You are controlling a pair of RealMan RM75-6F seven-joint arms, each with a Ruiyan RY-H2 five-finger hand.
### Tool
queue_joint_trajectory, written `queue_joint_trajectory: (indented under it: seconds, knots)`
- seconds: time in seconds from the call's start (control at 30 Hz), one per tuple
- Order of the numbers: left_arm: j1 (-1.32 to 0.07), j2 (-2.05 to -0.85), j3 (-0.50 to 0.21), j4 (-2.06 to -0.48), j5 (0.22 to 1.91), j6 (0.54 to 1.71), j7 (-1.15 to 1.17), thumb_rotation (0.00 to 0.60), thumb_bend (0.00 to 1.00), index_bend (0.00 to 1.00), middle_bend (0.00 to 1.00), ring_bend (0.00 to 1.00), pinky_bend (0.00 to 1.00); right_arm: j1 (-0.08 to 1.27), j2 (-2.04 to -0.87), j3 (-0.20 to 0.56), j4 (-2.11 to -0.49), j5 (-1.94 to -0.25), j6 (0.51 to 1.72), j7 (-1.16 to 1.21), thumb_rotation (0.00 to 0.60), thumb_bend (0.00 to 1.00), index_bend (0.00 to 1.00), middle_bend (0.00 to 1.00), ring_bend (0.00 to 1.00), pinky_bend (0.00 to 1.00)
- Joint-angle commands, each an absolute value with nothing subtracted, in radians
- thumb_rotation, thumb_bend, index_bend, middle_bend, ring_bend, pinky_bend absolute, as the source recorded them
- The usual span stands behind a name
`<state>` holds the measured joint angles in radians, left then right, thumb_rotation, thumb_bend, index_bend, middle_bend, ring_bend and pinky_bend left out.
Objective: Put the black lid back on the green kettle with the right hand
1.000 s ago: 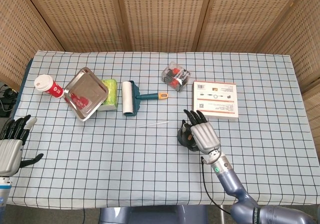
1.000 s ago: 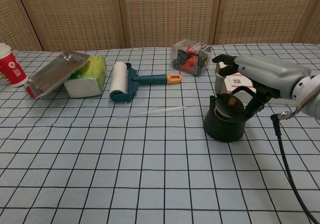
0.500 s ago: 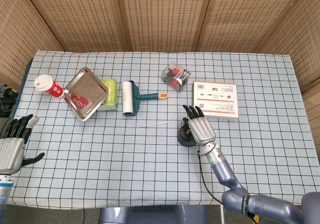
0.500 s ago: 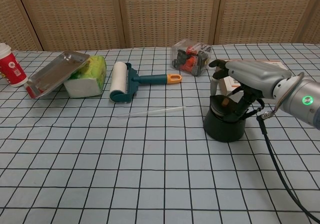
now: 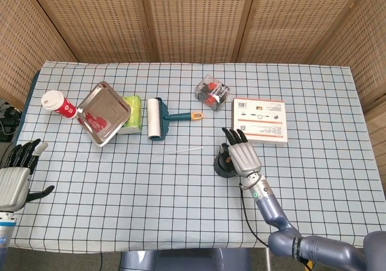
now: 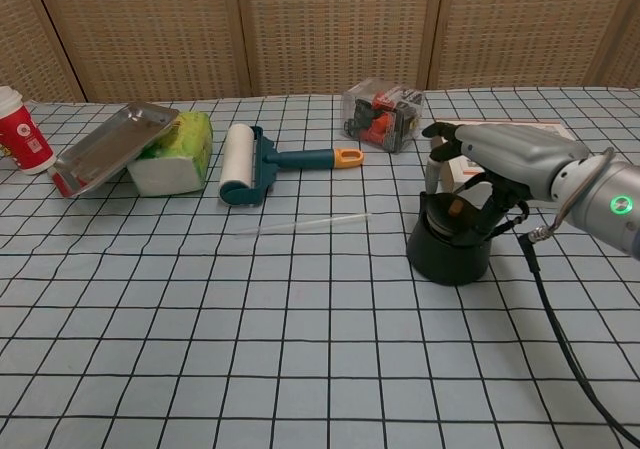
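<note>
Right hand point(image 6: 500, 164): fingers point(image 6: 432, 172) draped down over the black lid point(image 6: 456, 209); whether they gripped it, could not tell. One lid, atop one green kettle point(image 6: 449, 251) mid-desk. Judged light, rigid, smooth; best pinched at its orange knob. Left hand point(image 5: 15, 177) idle, fingers spread.

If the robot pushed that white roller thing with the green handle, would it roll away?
Probably a bit. The lint roller has a round white drum lying flat on the table, so a sideways nudge could turn it. Its long handle with the orange tip would likely drag and swing it round instead of straight. It looks light, so it should slide easily on the cloth.
</note>
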<state>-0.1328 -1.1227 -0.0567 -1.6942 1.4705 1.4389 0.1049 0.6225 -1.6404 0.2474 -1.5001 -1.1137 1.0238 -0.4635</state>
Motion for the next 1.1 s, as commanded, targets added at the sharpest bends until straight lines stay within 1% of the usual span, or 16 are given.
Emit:
queue_joint_trajectory:
  seconds: [0.03, 0.17, 0.27, 0.33, 0.4, 0.53, 0.83, 1.1]
  knots:
    - [-0.132, -1.122, -0.056, -1.695, 1.470, 1.440, 0.103, 0.600, 0.07, 0.00, 0.00, 0.00, 0.00, 0.623, -1.637, 0.244, -1.506, -1.110, 1.030, -0.470, 0.600, 0.32, 0.54, 0.09, 0.00, 0.00]
    - [-0.132, -1.119, -0.055, -1.697, 1.472, 1.441, 0.102, 0.600, 0.07, 0.00, 0.00, 0.00, 0.00, 0.625, -1.631, 0.238, -1.515, -1.099, 1.035, -0.483, 0.600, 0.33, 0.50, 0.06, 0.00, 0.00]
    - [-0.131, -1.118, -0.053, -1.698, 1.475, 1.442, 0.103, 0.600, 0.07, 0.00, 0.00, 0.00, 0.00, 0.627, -1.628, 0.233, -1.519, -1.094, 1.039, -0.493, 0.600, 0.32, 0.44, 0.03, 0.00, 0.00]
    - [-0.131, -1.118, -0.053, -1.698, 1.475, 1.442, 0.102, 0.600, 0.07, 0.00, 0.00, 0.00, 0.00, 0.627, -1.626, 0.230, -1.525, -1.093, 1.043, -0.497, 0.600, 0.32, 0.37, 0.01, 0.00, 0.00]
    - [-0.131, -1.117, -0.053, -1.699, 1.473, 1.442, 0.101, 0.600, 0.07, 0.00, 0.00, 0.00, 0.00, 0.627, -1.621, 0.226, -1.533, -1.091, 1.047, -0.503, 0.600, 0.31, 0.33, 0.00, 0.00, 0.00]
    - [-0.132, -1.117, -0.053, -1.698, 1.473, 1.442, 0.100, 0.600, 0.07, 0.00, 0.00, 0.00, 0.00, 0.626, -1.613, 0.221, -1.549, -1.088, 1.060, -0.512, 0.600, 0.30, 0.29, 0.00, 0.00, 0.00]
    - [-0.131, -1.115, -0.050, -1.700, 1.480, 1.445, 0.096, 0.600, 0.07, 0.00, 0.00, 0.00, 0.00, 0.618, -1.590, 0.211, -1.607, -1.109, 1.094, -0.517, 0.600, 0.30, 0.28, 0.00, 0.00, 0.00]
    - [-0.127, -1.112, -0.046, -1.702, 1.491, 1.454, 0.088, 0.600, 0.07, 0.00, 0.00, 0.00, 0.00, 0.603, -1.561, 0.191, -1.691, -1.149, 1.154, -0.554, 0.600, 0.30, 0.28, 0.00, 0.00, 0.00]
